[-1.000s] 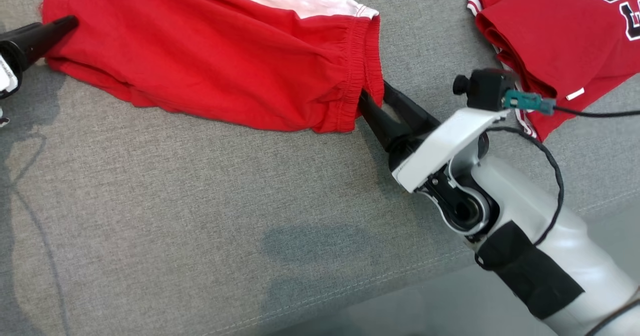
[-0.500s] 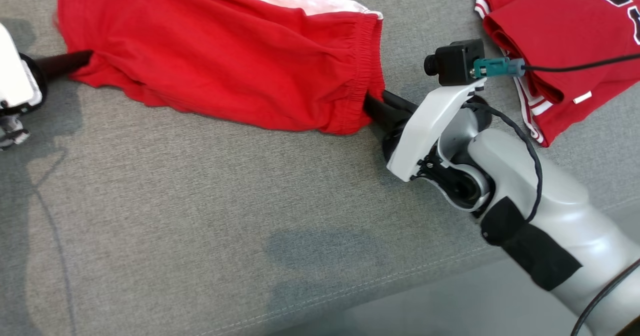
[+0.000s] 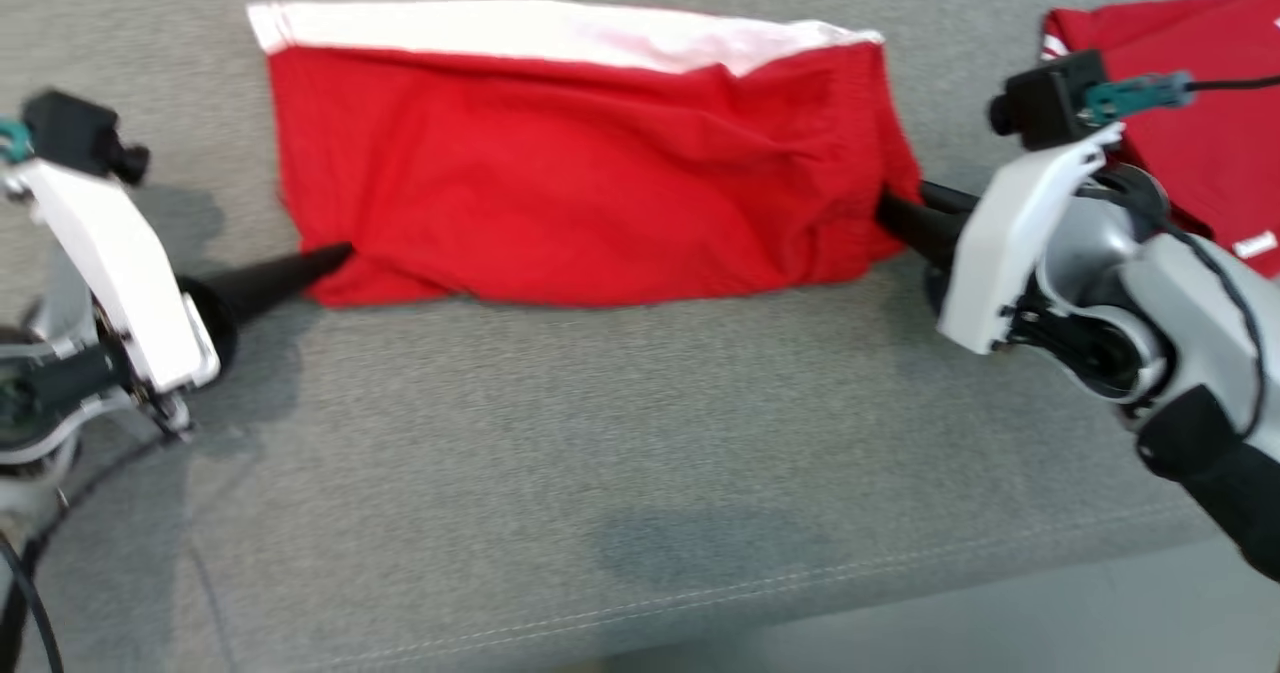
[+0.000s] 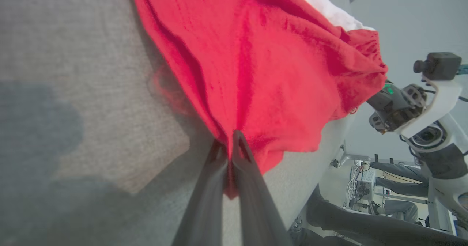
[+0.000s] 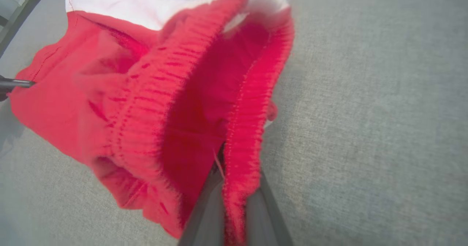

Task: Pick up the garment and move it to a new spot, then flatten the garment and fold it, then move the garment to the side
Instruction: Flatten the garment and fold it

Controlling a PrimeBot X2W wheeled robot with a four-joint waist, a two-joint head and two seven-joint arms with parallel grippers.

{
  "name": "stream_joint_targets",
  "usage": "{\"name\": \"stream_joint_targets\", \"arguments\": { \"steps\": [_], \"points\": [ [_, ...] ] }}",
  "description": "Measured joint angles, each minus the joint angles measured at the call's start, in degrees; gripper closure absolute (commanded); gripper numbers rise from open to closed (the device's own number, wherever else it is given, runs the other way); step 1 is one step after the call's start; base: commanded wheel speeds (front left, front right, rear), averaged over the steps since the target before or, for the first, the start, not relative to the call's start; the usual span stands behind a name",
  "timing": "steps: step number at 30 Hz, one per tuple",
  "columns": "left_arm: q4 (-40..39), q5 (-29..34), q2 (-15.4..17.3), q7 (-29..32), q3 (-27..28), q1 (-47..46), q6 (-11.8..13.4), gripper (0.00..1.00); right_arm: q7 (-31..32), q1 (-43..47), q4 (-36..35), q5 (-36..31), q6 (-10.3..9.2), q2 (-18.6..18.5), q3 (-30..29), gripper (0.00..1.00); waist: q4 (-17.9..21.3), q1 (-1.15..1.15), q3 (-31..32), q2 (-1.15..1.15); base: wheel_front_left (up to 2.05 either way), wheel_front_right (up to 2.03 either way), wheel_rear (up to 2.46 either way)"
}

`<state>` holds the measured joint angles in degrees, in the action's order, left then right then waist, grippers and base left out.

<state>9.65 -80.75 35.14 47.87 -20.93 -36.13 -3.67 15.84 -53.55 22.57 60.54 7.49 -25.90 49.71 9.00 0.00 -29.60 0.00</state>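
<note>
The garment (image 3: 590,173) is a pair of red shorts with a white side stripe, stretched between both arms over the grey cushion. My left gripper (image 3: 335,256) is shut on its lower left hem corner; in the left wrist view the red cloth (image 4: 263,74) is pinched between the closed fingers (image 4: 215,187). My right gripper (image 3: 890,211) is shut on the elastic waistband at the right end; the right wrist view shows the ribbed waistband (image 5: 241,129) clamped between the dark fingers (image 5: 206,213). The near edge hangs slightly lifted.
A second red garment (image 3: 1190,103) with white trim lies at the far right behind my right wrist. The grey cushion (image 3: 620,473) stretches wide toward me, with a seam and its front edge (image 3: 800,633) near the bottom.
Both grippers have closed on the shorts' two ends. The shorts now hang stretched between them, with the white stripe along the far edge. The head camera has shifted, bringing the left arm into view.
</note>
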Motion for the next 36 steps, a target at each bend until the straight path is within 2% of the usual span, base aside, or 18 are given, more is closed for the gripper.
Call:
{"name": "stream_joint_targets", "arguments": {
  "steps": [8,17,21,28,29,30,31,36],
  "points": [
    [-6.4,-2.1,-1.7,-5.1,0.9,11.3,-1.4,1.00,5.8,7.8,-6.4,2.0,0.00,-4.2,-6.7,1.00,-6.1,0.00,2.4,0.00,0.00,0.00,0.00],
    [-10.7,-2.5,-2.2,-8.3,0.9,18.1,-2.9,1.00,8.2,20.5,-11.9,2.0,-0.01,-4.7,-16.3,1.00,-10.5,0.00,5.8,0.00,0.00,0.00,0.00],
    [-12.1,-3.6,-2.2,-8.7,1.0,20.3,-3.2,1.00,9.2,26.5,-14.4,1.4,-0.01,-3.0,-21.5,1.00,-11.2,0.00,7.2,0.00,0.00,0.00,0.00],
    [-10.3,-3.2,-3.9,-12.3,1.4,21.9,-3.3,1.00,10.1,32.1,-15.0,-2.3,-0.02,3.5,-28.1,1.00,-11.0,0.00,8.3,0.00,0.00,0.00,0.00],
    [-10.0,-3.0,-4.2,-13.3,1.6,21.9,-3.3,0.69,10.1,32.4,-15.1,-2.8,-0.02,4.5,-29.1,1.00,-10.9,0.00,8.4,0.00,0.00,0.00,0.00],
    [-9.6,-2.6,-4.5,-14.1,1.7,21.9,-3.3,0.28,10.1,32.6,-15.1,-3.3,-0.03,5.3,-29.6,1.00,-10.9,0.00,8.5,0.00,0.00,0.00,0.00],
    [-9.2,-1.7,-4.8,-15.4,2.0,22.0,-3.3,0.00,10.1,32.8,-15.2,-3.9,-0.03,6.0,-30.0,1.00,-10.8,0.00,8.6,0.00,0.00,0.00,0.00],
    [-8.2,-0.1,-5.4,-18.5,2.2,24.4,-3.4,0.00,10.1,33.5,-15.0,-5.5,-0.09,8.0,-31.9,1.00,-11.1,0.00,9.1,0.00,0.00,0.00,0.00]
  ]
}}
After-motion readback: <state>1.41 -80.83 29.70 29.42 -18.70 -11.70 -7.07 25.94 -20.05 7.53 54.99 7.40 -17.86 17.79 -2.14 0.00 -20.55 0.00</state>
